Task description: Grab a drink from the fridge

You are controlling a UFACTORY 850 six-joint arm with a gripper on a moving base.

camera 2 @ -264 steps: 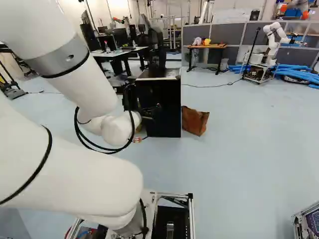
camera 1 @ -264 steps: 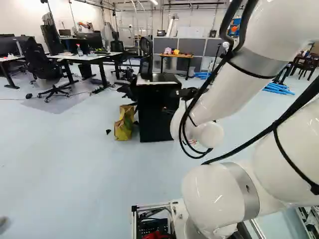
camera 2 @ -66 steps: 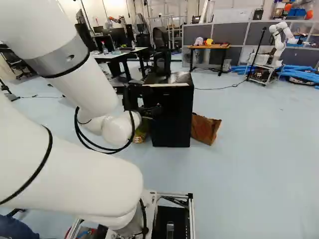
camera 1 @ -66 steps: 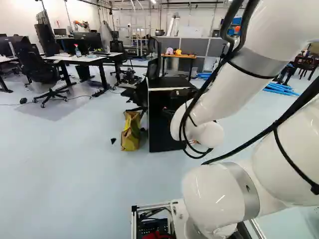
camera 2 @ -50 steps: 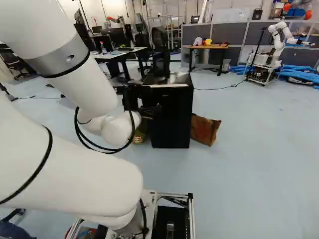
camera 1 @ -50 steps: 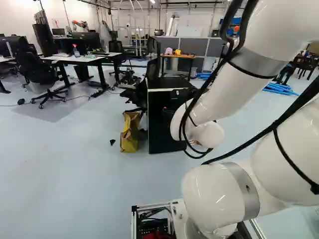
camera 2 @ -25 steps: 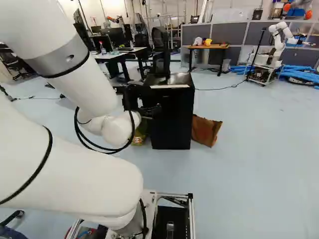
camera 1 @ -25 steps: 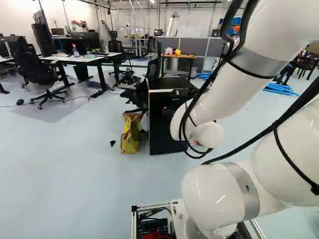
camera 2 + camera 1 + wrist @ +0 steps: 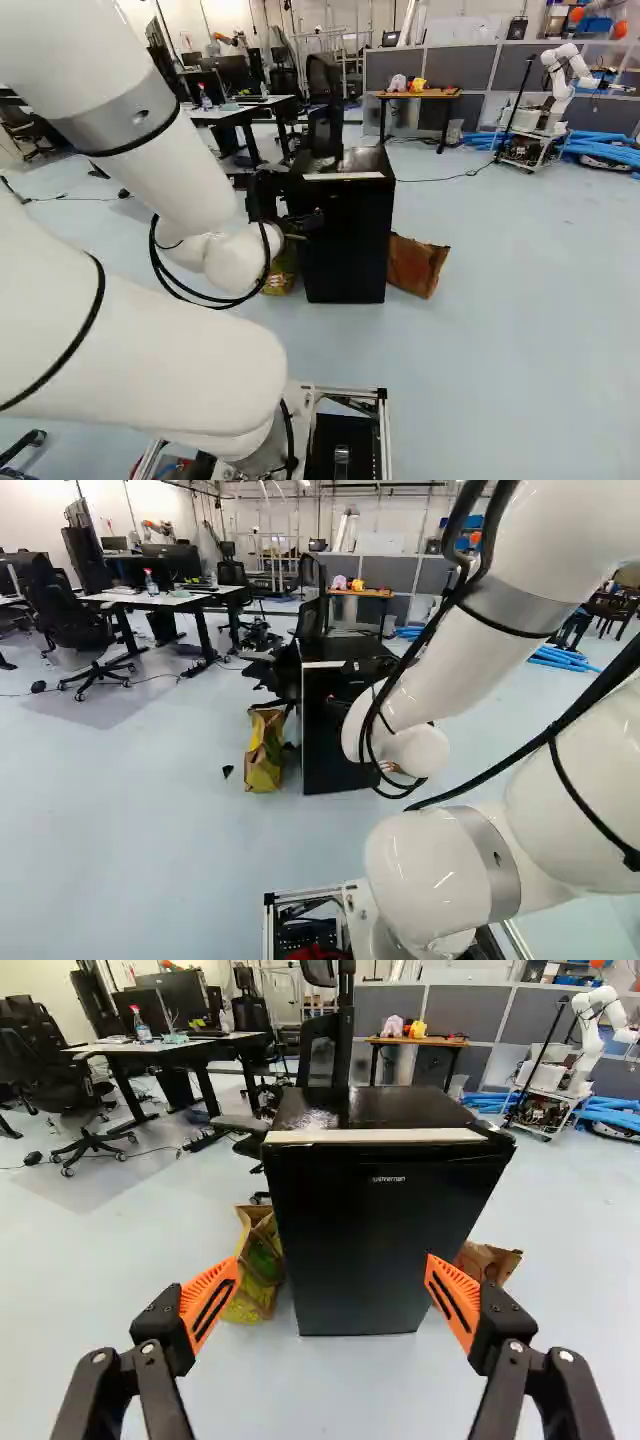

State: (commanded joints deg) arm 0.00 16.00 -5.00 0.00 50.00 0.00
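In the right base view my gripper is held out in front of the black fridge. The wrist view shows the gripper wide open, its orange pads far apart with nothing gripped. Ahead of it stands the fridge, upright on the floor, its door closed and a pale strip along the top front edge. From the wrist, the fridge front appears between the two fingers, some way off. In the left base view the forearm hides part of the fridge. No drink from inside shows.
A yellow-green bag and a brown paper bag stand on either side of the fridge. Office chairs and a white desk are farther back. Another robot stands near blue tubes.
The base has moved closer to the fridge, which looks larger and lower than several seconds ago; over the last second the approach is slight. The arm holds its pose and the gripper remains open.
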